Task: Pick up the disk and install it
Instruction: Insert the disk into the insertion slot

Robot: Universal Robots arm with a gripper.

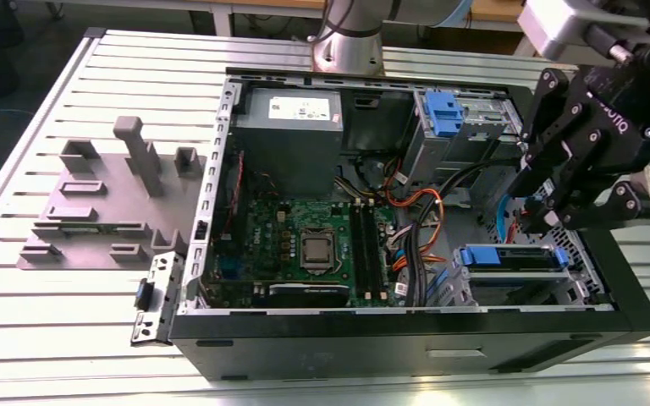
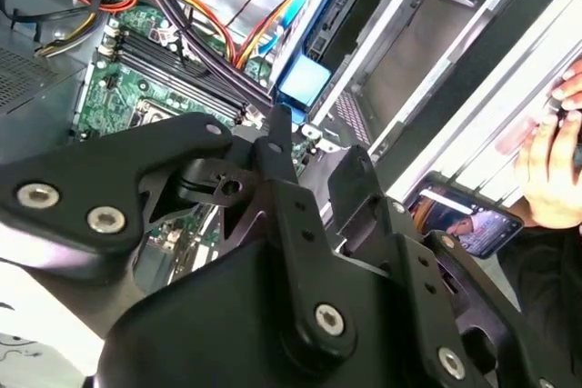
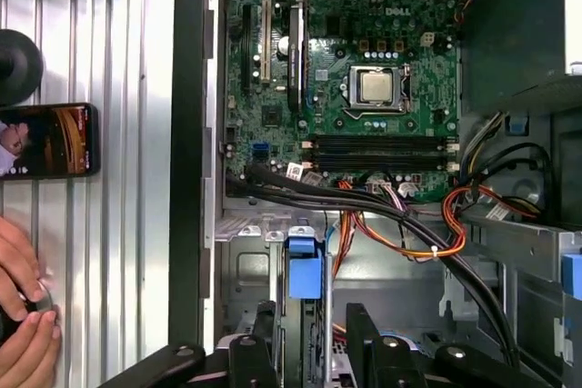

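Just below gripper point(image 1: 545, 224) (in bay point(image 1: 584, 290)): disk point(image 1: 514, 259)

Setting: robotics lab or test workshop. Evidence:
- slotted aluminium table point(image 1: 31, 127) carrying robot arm base point(image 1: 345, 42)
- black gripper point(image 1: 545, 222) hanging over open PC case point(image 1: 415, 334)
- case side panel off, with motherboard point(image 1: 302, 228) and cables point(image 1: 410, 199) exposed
- grey fixture point(image 1: 99, 211) with upright posts on table, beside case at exterior view's left
- phone point(image 3: 50, 140) lying on table near case wall in first wrist view, with hand point(image 3: 23, 315) near it
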